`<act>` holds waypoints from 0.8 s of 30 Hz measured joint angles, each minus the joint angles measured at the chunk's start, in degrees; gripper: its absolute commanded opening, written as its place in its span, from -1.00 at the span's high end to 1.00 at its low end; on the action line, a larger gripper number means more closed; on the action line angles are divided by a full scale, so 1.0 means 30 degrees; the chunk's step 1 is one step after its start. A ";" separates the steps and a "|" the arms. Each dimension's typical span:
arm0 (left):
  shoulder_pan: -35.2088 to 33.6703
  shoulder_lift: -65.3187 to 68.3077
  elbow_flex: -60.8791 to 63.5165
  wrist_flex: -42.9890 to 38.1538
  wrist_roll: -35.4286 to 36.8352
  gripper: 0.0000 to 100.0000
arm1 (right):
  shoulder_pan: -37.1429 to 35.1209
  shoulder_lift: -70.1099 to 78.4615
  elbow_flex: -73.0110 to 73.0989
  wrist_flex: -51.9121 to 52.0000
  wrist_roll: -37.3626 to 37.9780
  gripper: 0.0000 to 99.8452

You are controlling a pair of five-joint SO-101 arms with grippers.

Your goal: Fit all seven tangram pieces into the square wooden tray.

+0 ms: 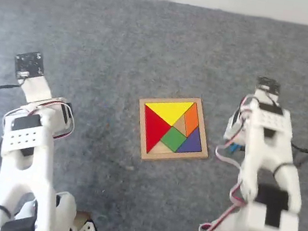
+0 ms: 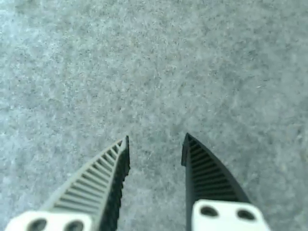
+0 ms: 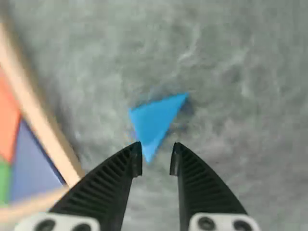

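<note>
Five pieces sat in the square wooden tray [image 1: 177, 155]: yellow triangle [image 1: 170, 111], red triangle [image 1: 153, 128], orange piece [image 1: 191, 118], green square [image 1: 173, 137] and purple piece [image 1: 192, 140]. Two patches of bare wood showed among them, one near the middle and one at the edge nearest the arm bases.

Right gripper [image 3: 156, 147]: jaws spread a little, nothing pinched. Light blue triangle [image 3: 156, 118] lay flat on the grey carpet [image 2: 154, 57] just beyond the fingertips. One of its corners reached into the gap between the tips. Contact with either finger could not be told. The triangle was outside the tray, near the rim but apart from it. The tray corner holding the purple and orange pieces lay close by this gripper, on the side toward the left arm [image 1: 26, 142].

Left gripper [image 2: 155, 142]: jaws spread wider than the right one's, nothing held between them. Grey carpet lay beneath and ahead of the tips. In the high view the tray was well apart from this arm, on its side toward the right arm [image 1: 266, 162], roughly midway between the two arms.
</note>
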 measured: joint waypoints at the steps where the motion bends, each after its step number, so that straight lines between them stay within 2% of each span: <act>1: 0.0000 0.0000 0.0029 -0.0059 0.0000 0.65 | -0.0059 0.0821 -0.1084 0.0703 -0.2081 0.70; 5: 0.0000 -0.0029 0.0821 -0.0791 0.0000 0.65 | -0.1260 0.3575 -0.5832 0.3956 -0.8703 0.57; 9: 0.0000 -0.0029 0.1143 -0.1172 -0.0088 0.65 | -0.2139 0.5919 -1.0051 0.6418 -1.3128 0.49; 11: 0.0000 -0.0029 0.1143 -0.1172 -0.0352 0.65 | -0.1993 0.6974 -1.1429 0.6945 -1.4564 0.49; 19: 0.0000 -0.0029 0.1143 -0.1172 -0.0674 0.65 | -0.0615 0.8469 -1.2630 0.7209 -1.5267 0.55; 24: 0.0000 -0.0029 0.1143 -0.1172 -0.0674 0.65 | -0.0674 0.9553 -1.2630 0.6974 -1.4769 0.56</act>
